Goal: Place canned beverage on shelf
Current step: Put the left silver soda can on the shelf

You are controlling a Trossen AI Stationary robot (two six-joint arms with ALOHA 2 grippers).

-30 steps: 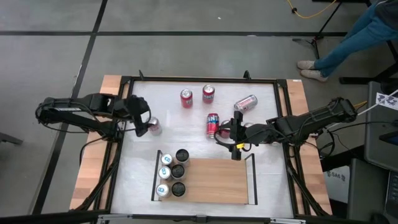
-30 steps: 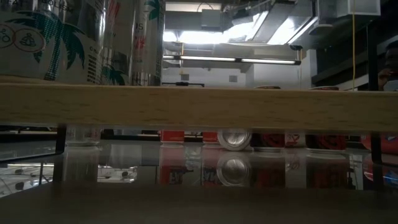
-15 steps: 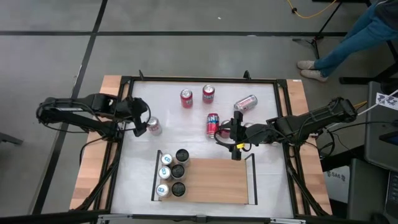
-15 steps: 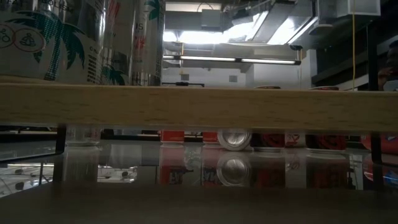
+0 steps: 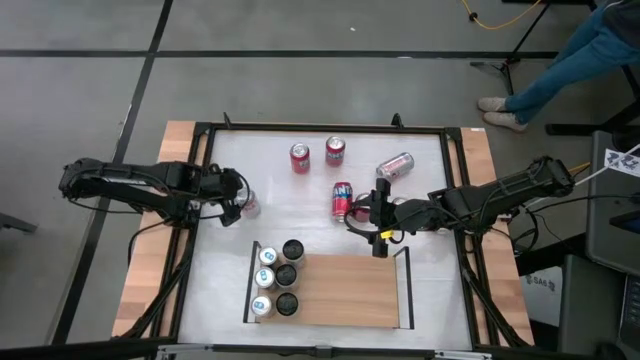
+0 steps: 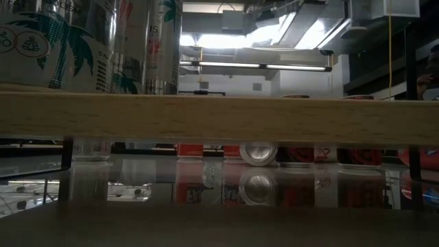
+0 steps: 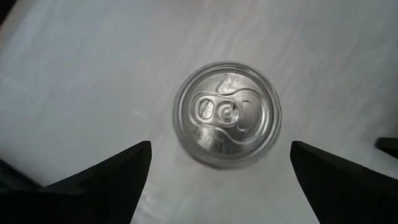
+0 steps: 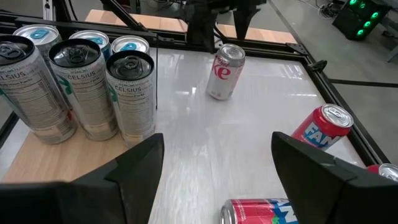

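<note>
Silver can (image 5: pixel 247 204) stands upright near the desk's (image 5: pixel 430 170) left edge, away from the shelf (image 5: pixel 345 292). Left end effector (image 5: pixel 229 203) has shifted over it, fingers wide apart, nothing gripped; a grasp looks imminent. Right end effector (image 5: pixel 377 214) waits mid-desk, part open, empty.

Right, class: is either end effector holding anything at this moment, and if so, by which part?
Nothing is held. The left end effector is open above an upright silver can, not touching it. The right end effector is open over the table, empty.
</note>
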